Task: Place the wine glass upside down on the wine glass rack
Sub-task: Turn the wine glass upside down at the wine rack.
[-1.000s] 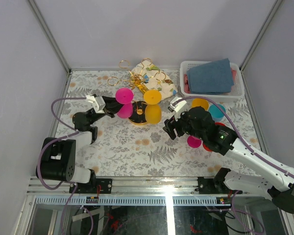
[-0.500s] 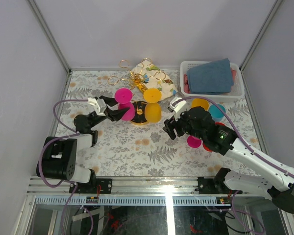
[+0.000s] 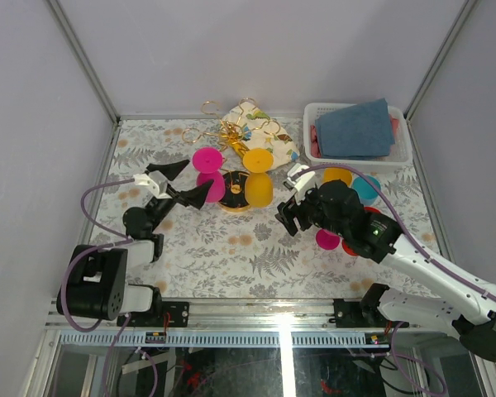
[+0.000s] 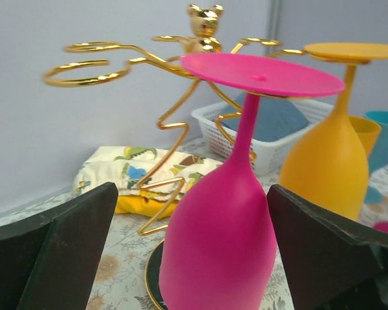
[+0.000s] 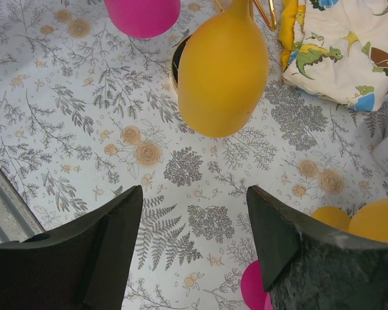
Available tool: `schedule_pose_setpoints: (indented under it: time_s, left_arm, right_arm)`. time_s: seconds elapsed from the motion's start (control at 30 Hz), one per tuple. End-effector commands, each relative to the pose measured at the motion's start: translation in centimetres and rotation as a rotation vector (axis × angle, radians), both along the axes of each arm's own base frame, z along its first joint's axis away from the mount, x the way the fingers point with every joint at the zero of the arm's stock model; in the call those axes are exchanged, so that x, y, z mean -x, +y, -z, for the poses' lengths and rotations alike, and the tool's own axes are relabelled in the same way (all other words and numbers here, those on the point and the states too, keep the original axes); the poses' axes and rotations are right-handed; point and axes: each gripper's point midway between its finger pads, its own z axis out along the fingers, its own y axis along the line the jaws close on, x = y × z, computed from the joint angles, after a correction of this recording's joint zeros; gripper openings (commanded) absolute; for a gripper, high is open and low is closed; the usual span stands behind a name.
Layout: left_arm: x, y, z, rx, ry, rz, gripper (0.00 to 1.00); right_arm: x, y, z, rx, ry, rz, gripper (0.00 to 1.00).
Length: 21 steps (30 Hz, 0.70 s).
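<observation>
A pink wine glass hangs upside down on the gold wine glass rack, its foot resting in a loop arm. My left gripper is open, its fingers standing wide on either side of the pink bowl without touching it. A yellow wine glass hangs upside down beside it on the same rack. My right gripper is open and empty, hovering over the table just right of the yellow bowl. The rack's black base shows behind that bowl.
A white basket with blue cloths stands at the back right. A dinosaur-print cloth lies behind the rack. Yellow, teal and pink glasses sit under and beside my right arm.
My left gripper has opened wide and let go of the pink glass, which now hangs on the rack; the gripper drew back slightly. The right arm has not moved.
</observation>
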Motion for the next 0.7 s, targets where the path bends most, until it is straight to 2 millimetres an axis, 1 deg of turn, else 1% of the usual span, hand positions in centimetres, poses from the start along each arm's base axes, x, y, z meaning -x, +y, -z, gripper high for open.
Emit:
schedule_pose_setpoints:
  time_s: [0.0,0.03,0.1,0.17,0.27,0.37,0.43,0.47,0.5,0.53,0.67]
  left_arm:
    - [-0.4,2.6,-2.5,0.147,-0.049,-0.192,1.0]
    - [-0.6,3.6,-3.0,0.21,-0.041,-0.251,1.0]
    - [-0.9,4.9,-3.9,0.352,0.005,-0.296,1.0]
    - [-1.2,5.5,-4.0,0.436,0.058,-0.307,1.0]
    - [-1.0,6.3,-3.8,0.508,0.115,-0.334,1.0]
    - [-0.5,7.1,-3.6,0.551,0.165,-0.377,1.0]
    - [-0.3,8.2,-3.5,0.594,0.215,-0.435,1.0]
    - [-0.3,8.7,-3.0,0.61,0.258,-0.467,1.0]
    - [-0.1,9.1,-2.9,0.624,0.288,-0.491,1.0]
    - [-0.1,9.5,-1.9,0.621,0.351,-0.531,1.0]
    - [0.8,12.0,-0.5,0.68,0.522,-0.709,1.0]
  right_arm:
    - [-0.8,-0.1,-2.2,-0.045,-0.081,0.021,0.73]
    - [-1.0,-0.3,-2.3,-0.044,-0.087,0.033,0.73]
    - [-1.4,-0.5,-2.6,-0.043,-0.099,0.058,0.73]
    - [-1.8,-0.9,-2.9,-0.045,-0.111,0.09,0.73]
    - [-2.5,-1.5,-3.4,-0.056,-0.13,0.144,0.74]
    - [-2.7,-1.7,-3.9,-0.079,-0.157,0.161,0.76]
    - [-2.7,-1.9,-4.3,-0.1,-0.188,0.168,0.78]
    - [-3.0,-2.1,-4.5,-0.117,-0.199,0.189,0.79]
    - [-3.2,-2.3,-4.7,-0.135,-0.207,0.213,0.79]
    - [-3.4,-2.6,-4.8,-0.143,-0.212,0.237,0.8]
    - [-4.4,-4.2,-4.3,-0.137,-0.199,0.368,0.83]
